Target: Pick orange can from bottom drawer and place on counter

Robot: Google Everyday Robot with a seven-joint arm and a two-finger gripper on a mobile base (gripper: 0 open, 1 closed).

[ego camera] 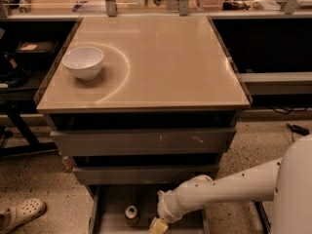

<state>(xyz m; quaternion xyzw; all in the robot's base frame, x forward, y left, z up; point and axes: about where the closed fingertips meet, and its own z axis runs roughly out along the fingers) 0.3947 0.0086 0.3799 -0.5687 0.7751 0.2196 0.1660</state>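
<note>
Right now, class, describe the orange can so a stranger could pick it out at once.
From the beige counter, drop past two grey drawer fronts to the open bottom drawer. The orange can stands upright inside, beside the gripper. Unlike the white bowl above, it is small, orange-brown and silver-topped.

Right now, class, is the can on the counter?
No: the can stands in the bottom drawer, just left of the gripper, not on the counter.
</note>
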